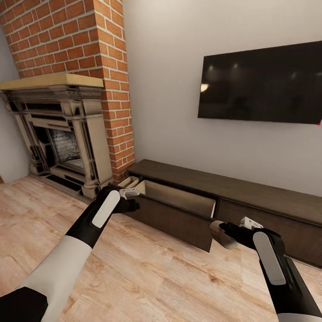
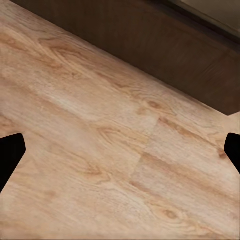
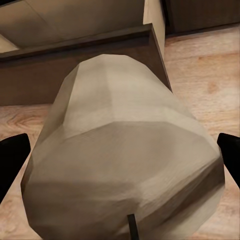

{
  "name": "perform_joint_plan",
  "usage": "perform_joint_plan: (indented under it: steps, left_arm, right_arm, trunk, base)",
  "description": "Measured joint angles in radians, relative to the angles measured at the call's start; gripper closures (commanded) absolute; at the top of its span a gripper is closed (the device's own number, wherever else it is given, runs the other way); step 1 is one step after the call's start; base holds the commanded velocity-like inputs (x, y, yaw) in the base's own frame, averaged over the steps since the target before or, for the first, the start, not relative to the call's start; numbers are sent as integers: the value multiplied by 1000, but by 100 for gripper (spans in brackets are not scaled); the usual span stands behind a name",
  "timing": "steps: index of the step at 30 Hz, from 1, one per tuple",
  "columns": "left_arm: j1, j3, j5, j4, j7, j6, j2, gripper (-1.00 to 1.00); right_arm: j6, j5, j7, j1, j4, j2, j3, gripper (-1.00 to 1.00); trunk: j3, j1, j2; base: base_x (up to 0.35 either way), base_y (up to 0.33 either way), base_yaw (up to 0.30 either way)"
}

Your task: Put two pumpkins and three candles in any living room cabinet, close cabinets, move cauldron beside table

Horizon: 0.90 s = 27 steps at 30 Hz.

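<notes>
Holding a tan candle (image 3: 125,155) between its fingers, the right gripper (image 1: 223,233) hung over the wooden floor (image 1: 147,268), just before the right corner of the open drawer (image 1: 179,203) of the dark cabinet (image 1: 268,197). The left gripper (image 1: 129,194) stood near the drawer's left corner, fingers spread and empty. Something pale lay there in the drawer, perhaps a divider.

Fireplace (image 1: 62,134) left of the cabinet (image 1: 232,201), television (image 1: 264,82) above it.
</notes>
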<state>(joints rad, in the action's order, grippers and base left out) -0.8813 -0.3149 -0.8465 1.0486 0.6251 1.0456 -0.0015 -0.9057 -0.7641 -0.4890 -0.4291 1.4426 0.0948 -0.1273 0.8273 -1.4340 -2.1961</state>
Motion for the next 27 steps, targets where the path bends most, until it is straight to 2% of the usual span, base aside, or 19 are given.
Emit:
perform_joint_plan:
  steps: [8, 21, 27]
  left_arm:
    - [0, 1, -5, 1, 0, 0, 7, -100]
    - [0, 2, -66, 3, 0, 1, 22, -100]
    - [0, 2, -73, 3, 0, 1, 25, -100]
  right_arm:
    - [0, 0, 0, 0, -1, -1, 0, 100]
    - [1, 0, 1, 0, -2, -1, 0, 100]
    - [1, 0, 1, 0, -2, -1, 1, 100]
  trunk:
    - [-12, 31, 56]
    - [-31, 81, 147]
    - [-40, 104, 189]
  base:
    - [0, 0, 0]
    - [0, 0, 0]
    - [0, 0, 0]
